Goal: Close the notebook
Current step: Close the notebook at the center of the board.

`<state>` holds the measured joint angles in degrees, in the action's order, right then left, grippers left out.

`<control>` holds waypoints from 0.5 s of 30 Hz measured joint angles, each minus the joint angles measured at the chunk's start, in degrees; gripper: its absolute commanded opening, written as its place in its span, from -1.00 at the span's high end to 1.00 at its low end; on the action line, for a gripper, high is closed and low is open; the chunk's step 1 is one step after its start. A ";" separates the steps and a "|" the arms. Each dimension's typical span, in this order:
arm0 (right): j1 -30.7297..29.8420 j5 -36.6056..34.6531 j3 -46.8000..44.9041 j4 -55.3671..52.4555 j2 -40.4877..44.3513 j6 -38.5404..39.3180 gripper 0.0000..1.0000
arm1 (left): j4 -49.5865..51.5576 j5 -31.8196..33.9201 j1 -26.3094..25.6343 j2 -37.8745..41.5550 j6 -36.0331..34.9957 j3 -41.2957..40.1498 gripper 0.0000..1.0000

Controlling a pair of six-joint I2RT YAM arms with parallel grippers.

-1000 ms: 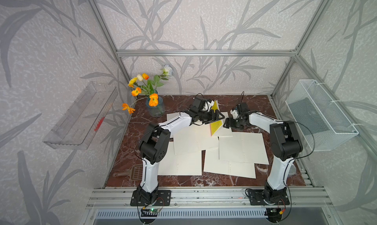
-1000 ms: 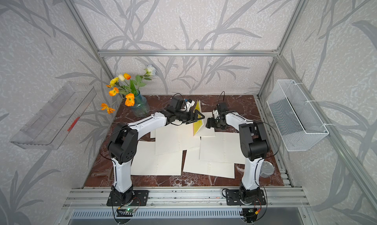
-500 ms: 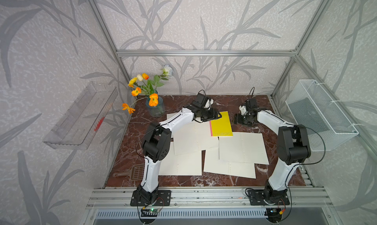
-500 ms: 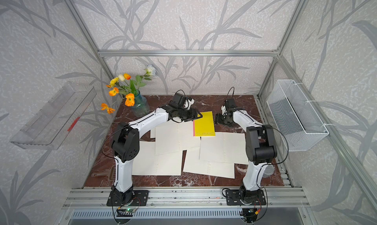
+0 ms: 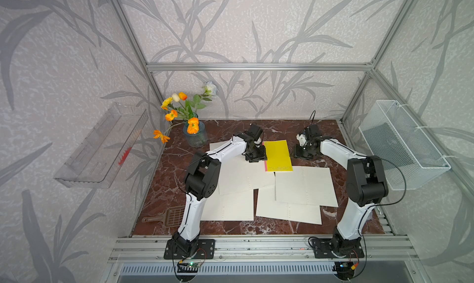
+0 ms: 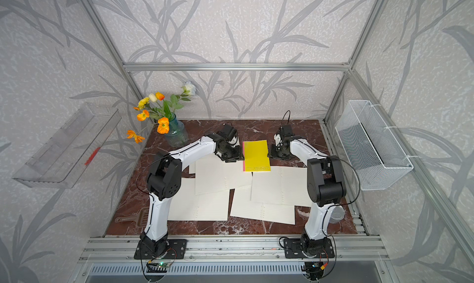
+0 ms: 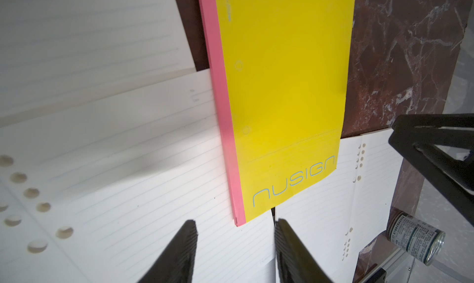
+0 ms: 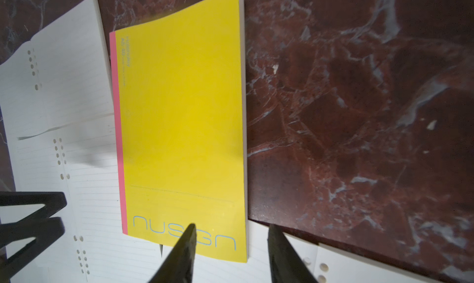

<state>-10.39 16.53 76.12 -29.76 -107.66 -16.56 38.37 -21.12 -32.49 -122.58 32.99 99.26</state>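
Observation:
The notebook (image 5: pixel 277 154) (image 6: pixel 256 154) lies shut and flat at the back middle of the marble table, yellow cover up, pink spine on its left edge. My left gripper (image 5: pixel 256 157) (image 7: pixel 234 221) hovers just beside the spine, open, with nothing between its fingers. In the left wrist view the notebook (image 7: pixel 282 89) rests partly on lined sheets. My right gripper (image 5: pixel 304 154) (image 8: pixel 232 225) is open to the right of the notebook (image 8: pixel 179 128), over its near right corner, holding nothing.
Several loose lined sheets (image 5: pixel 305 186) cover the table's middle and front. A glass vase of flowers (image 5: pixel 195 135) stands back left. A wire basket (image 5: pixel 402 143) hangs on the right wall, a clear tray (image 5: pixel 102 145) on the left. A brown scoop (image 5: pixel 169 215) lies front left, a can (image 7: pixel 415 238) front right.
The yellow cover has dropped from upright to flat, so the notebook is shut. Both grippers have drawn away from it and their jaws have narrowed.

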 measured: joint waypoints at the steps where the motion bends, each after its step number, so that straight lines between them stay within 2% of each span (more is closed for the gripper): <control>1: -0.26 0.07 0.00 0.02 -0.24 -0.02 0.20 | 0.09 0.00 -0.07 -0.17 0.00 0.00 0.00; 9: -1.18 0.48 0.00 0.50 -2.27 0.04 0.36 | 0.13 -0.70 -0.20 -2.58 0.31 0.00 0.02; 15: -1.18 0.46 0.00 0.79 -3.93 0.02 0.41 | -0.48 -1.81 -0.31 -3.82 1.07 0.02 0.03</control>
<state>-11.57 16.99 76.12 -28.97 -111.59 -16.53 37.89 -22.94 -32.80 -126.41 34.06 99.29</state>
